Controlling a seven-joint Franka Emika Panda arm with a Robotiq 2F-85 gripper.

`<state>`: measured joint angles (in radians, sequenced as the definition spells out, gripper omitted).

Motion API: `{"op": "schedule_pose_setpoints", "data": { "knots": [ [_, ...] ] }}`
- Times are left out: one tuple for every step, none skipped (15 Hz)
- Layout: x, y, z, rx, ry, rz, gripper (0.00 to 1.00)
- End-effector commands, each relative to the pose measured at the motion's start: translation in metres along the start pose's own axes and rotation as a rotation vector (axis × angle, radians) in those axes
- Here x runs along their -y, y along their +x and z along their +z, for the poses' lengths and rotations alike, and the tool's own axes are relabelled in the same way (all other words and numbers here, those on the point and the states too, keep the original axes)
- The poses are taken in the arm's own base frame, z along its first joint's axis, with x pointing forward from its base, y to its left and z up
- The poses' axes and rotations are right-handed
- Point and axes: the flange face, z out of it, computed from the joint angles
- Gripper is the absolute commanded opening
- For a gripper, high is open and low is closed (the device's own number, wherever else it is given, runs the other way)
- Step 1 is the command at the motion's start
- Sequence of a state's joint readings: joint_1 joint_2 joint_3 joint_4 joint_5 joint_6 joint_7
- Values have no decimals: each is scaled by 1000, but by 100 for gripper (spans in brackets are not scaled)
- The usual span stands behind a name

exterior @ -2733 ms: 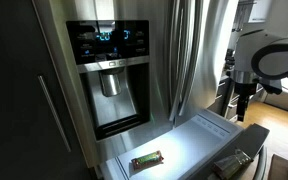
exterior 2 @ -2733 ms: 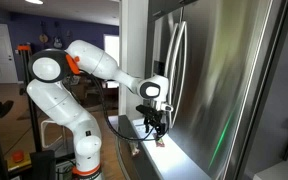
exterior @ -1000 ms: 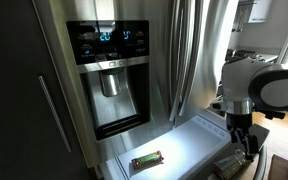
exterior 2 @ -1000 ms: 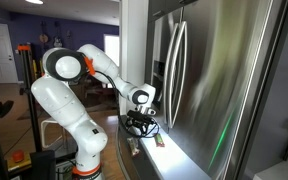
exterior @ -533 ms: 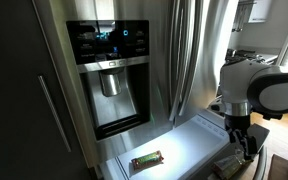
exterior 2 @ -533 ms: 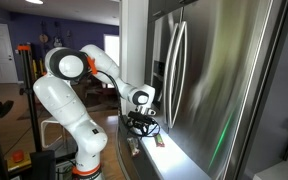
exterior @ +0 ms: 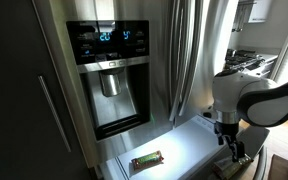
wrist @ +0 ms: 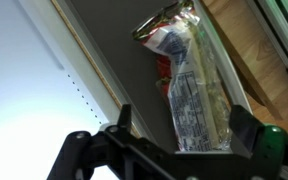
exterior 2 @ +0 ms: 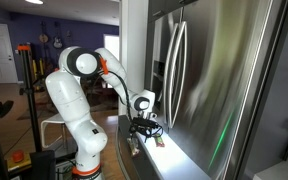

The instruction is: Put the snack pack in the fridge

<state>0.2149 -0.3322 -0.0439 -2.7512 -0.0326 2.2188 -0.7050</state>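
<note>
Stainless-steel fridge fills the kitchen, its white-lined drawer pulled out. Beside the drawer, on a dark surface, lies the shiny reddish snack pack, long axis running up the wrist view, between the fingers of the spread gripper.

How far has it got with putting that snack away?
Done: the fridge has its bottom drawer pulled out. In hand: the gripper is down over the snack pack, jaws open either side, not yet closed. Left: grip, lift, place it in the drawer.
</note>
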Motion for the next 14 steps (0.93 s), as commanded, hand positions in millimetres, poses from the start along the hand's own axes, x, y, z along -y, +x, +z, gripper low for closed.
{"op": "schedule_pose_setpoints", "data": {
  "knots": [
    [-2, 12, 22, 10, 5, -36, 100],
    [-2, 15, 27, 17, -1, -43, 100],
    [-1, 17, 31, 21, 1, -47, 100],
    [0, 19, 34, 22, -4, -53, 97],
    [0, 21, 36, 21, -5, -55, 75],
    [0, 23, 39, 20, -6, -58, 73],
    [0, 24, 39, 17, -9, -57, 70],
    [-1, 24, 39, 16, -13, -56, 63],
    [-1, 25, 36, 11, -18, -55, 53],
    [-2, 25, 35, 7, -22, -53, 46],
    [-3, 24, 32, 2, -28, -48, 39],
    [-4, 24, 30, -2, -31, -46, 31],
    [-1, 18, 31, -6, -38, -40, 23],
    [1, 14, 31, -8, -41, -37, 16]
  ]
}}
